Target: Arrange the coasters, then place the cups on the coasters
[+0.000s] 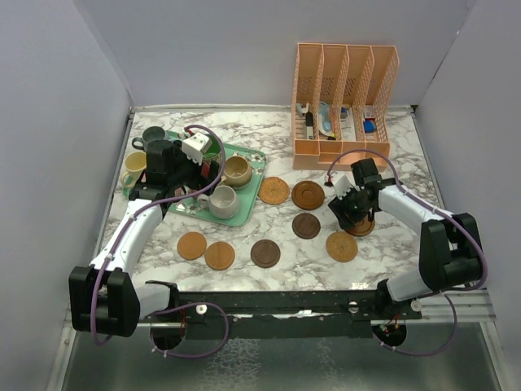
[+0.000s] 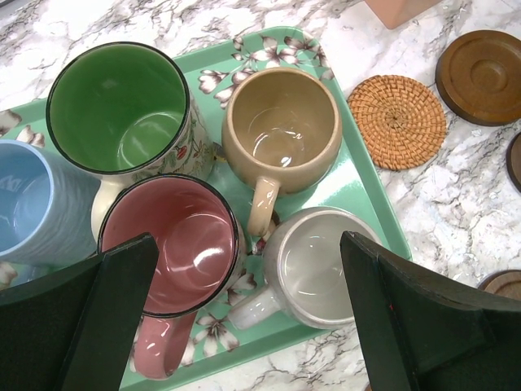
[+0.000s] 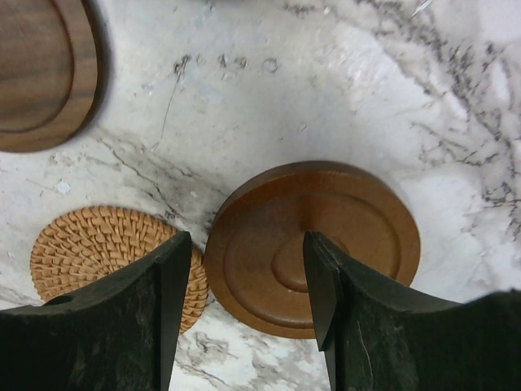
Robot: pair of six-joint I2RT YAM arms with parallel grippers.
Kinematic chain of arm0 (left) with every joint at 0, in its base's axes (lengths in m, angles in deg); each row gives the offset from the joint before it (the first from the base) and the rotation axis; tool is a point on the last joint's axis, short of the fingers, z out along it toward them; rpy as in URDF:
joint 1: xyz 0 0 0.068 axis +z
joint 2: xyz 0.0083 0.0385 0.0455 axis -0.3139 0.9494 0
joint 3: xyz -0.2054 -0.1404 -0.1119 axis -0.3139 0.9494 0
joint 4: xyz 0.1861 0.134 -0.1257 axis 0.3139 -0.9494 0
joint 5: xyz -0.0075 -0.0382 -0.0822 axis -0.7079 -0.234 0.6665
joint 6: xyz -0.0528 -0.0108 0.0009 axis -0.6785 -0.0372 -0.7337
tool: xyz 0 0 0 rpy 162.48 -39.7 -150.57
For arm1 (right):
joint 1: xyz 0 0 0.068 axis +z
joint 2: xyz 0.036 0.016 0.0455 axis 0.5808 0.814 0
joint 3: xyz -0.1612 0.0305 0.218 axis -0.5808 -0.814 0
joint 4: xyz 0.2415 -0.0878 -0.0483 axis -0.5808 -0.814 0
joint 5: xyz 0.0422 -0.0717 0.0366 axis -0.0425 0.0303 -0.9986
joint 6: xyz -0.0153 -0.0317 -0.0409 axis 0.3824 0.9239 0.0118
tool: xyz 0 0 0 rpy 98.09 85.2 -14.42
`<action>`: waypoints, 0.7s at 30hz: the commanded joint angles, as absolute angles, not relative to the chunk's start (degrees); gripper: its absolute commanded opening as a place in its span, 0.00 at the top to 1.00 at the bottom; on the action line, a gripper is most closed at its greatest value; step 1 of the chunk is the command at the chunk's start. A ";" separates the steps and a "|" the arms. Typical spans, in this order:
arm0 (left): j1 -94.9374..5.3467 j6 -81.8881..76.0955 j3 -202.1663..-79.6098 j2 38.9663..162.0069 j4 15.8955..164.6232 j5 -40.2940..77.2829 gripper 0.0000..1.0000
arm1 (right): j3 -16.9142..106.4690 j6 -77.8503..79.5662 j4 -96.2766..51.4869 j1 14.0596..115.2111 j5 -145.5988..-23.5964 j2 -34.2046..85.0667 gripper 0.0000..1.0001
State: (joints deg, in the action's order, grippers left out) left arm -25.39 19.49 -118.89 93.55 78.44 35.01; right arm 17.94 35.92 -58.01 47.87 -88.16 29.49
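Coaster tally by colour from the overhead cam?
tan coasters: 4
brown coasters: 4 (one is partly hidden under the right claw)
Total: 8

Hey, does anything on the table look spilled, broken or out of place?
Nothing spilled or broken. The cups stand upright, most crowded on the green tray. Only oddity: the ringed brown coaster sits hard against the woven coaster, perhaps overlapping it.
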 commanded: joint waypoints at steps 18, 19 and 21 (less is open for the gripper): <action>-25.02 19.14 -118.13 93.44 79.94 37.04 0.01 | 22.64 39.36 -59.51 46.67 -92.72 39.21 0.51; -25.06 19.07 -118.16 93.46 79.97 37.04 0.01 | 23.73 39.10 -59.58 46.67 -93.57 40.03 0.52; -25.06 19.11 -118.13 93.46 80.03 37.11 0.01 | 25.77 38.68 -59.31 46.71 -94.97 41.94 0.54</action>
State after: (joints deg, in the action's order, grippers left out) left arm -25.39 19.49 -118.83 93.57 78.66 35.31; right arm 22.97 38.00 -64.21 47.02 -88.51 36.73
